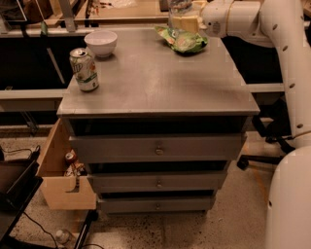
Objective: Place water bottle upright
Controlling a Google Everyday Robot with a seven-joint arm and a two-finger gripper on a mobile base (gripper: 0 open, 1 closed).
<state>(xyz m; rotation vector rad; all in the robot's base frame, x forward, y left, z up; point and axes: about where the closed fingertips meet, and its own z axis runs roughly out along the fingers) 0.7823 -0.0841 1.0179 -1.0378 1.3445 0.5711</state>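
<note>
My gripper (183, 20) is at the far right corner of the grey table top (160, 82), just above the green snack bag (183, 41). Its pale fingers (190, 22) are shut on the water bottle (178, 8), a clear ribbed plastic bottle that stands roughly upright. The bottle's top is cut off by the upper edge of the view. The white arm (252, 19) comes in from the right.
A green-and-white soda can (84, 69) stands at the table's left edge. A white bowl (100, 43) sits behind the can. The cabinet has drawers (158, 148) below. An open wooden box (63, 177) with items hangs at its lower left. My white base (291, 199) is at the right.
</note>
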